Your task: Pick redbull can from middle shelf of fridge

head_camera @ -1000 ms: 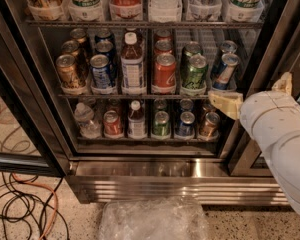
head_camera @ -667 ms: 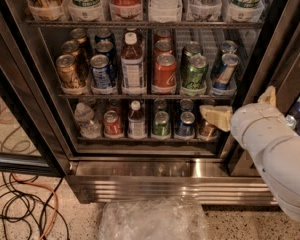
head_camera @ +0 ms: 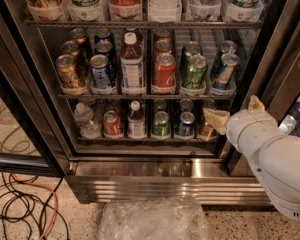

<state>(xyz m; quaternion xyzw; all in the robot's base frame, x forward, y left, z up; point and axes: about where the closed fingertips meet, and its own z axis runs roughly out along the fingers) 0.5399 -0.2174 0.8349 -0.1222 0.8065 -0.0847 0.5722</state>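
Note:
The redbull can [head_camera: 223, 72], slim, blue and silver, stands at the right end of the middle shelf [head_camera: 140, 97] of the fridge [head_camera: 165, 188], with a second similar can behind it. My gripper [head_camera: 235, 111] hangs in front of the right end of the lowest rack, below and slightly right of the redbull can. Its pale fingers [head_camera: 216, 120] are spread apart with something most likely between them. The white arm reaches in from the lower right.
The middle shelf also holds a green can [head_camera: 195, 74], a red can [head_camera: 164, 73], a bottle [head_camera: 132, 66], a dark-blue can [head_camera: 101, 73] and a gold can [head_camera: 70, 74]. The fridge's right door frame [head_camera: 270, 69] stands close to the arm. Crumpled plastic [head_camera: 152, 219] and cables [head_camera: 20, 209] lie on the floor.
My gripper has dropped from the level of the middle shelf's rail down and a little left, to in front of the lowest rack. The cans have not moved.

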